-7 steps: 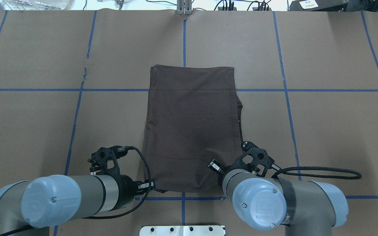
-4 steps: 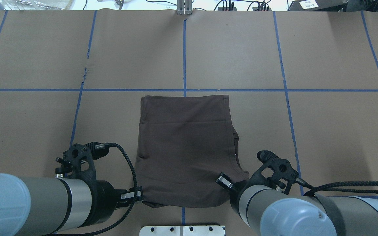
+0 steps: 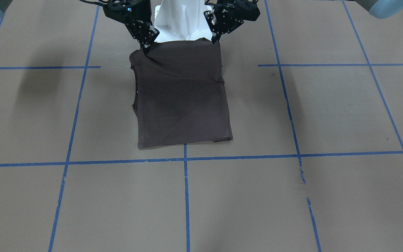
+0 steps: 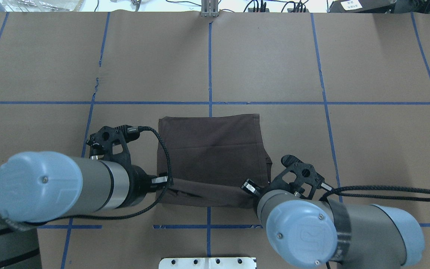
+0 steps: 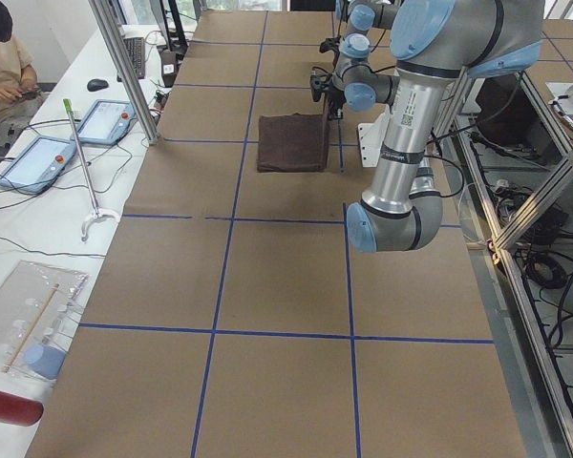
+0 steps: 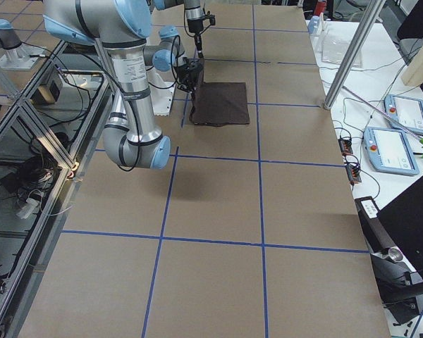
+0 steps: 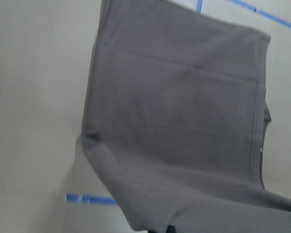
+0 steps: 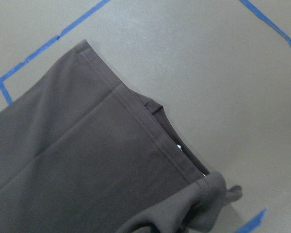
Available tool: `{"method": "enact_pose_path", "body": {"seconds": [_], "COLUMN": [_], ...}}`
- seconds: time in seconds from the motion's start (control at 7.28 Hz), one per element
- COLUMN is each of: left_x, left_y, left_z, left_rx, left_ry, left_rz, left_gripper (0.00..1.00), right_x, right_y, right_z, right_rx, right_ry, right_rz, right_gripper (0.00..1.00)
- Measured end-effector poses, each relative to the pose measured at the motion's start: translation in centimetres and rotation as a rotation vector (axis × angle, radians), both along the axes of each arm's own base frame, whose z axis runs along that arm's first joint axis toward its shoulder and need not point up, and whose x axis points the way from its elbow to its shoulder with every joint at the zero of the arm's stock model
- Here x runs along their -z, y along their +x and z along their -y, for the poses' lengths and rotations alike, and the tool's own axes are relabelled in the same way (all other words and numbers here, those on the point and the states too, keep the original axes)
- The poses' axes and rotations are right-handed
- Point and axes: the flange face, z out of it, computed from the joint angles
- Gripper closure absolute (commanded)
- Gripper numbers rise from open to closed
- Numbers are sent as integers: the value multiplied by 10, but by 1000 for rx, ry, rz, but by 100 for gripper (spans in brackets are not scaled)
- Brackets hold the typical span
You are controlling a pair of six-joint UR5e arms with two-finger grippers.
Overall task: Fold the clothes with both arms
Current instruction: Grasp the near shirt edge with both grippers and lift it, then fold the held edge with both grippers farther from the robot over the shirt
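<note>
In the overhead view the left arm (image 4: 58, 186) comes in low. Its wrist sits over the near-left corner of the one dark brown T-shirt (image 4: 211, 149). The shirt is folded to a rectangle on the brown-paper table (image 4: 368, 149), just on the robot's side of a crossing of blue tape lines (image 4: 210, 63). The right arm (image 4: 349, 228) covers the near-right corner. Its blue end cap carries an embossed logo (image 4: 306, 235) that is too faint to read. A white label (image 4: 353, 4) past the table's far edge has writing too small to make out.

Both wrists hide the fingertips from above, but the front-facing view shows them. There the right gripper (image 3: 147, 50) pinches one corner, with the cloth puckered at its tips. The left gripper (image 3: 216, 39) is closed on the other corner. The edge between them is raised off the paper and the far hem lies flat.

Both wrist cameras show a small white tag (image 8: 178, 147) at the shirt's layered side edge.

The left side view adds one seated person (image 5: 5, 57) and two teach pendants (image 5: 105, 119) on a white bench.
</note>
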Motion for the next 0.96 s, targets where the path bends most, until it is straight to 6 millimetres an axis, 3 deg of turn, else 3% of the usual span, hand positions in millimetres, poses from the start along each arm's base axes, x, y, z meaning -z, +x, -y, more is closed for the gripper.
{"method": "enact_pose_path", "body": {"seconds": [0.27, 0.55, 0.96], "left_x": [-8, -26, -67], "left_y": [6, 29, 69], "left_z": [53, 101, 162], "left_rx": [55, 103, 139], "left_ry": [48, 60, 78], "left_rz": [37, 53, 81], "left_gripper": [100, 100, 100], "right_x": [-7, -28, -52], "right_y": [-24, -53, -97], "right_z": [55, 109, 166], "right_rx": [-47, -63, -83], "right_ry": [29, 42, 47], "right_rz": [-12, -28, -51], "right_gripper": [100, 100, 100]}}
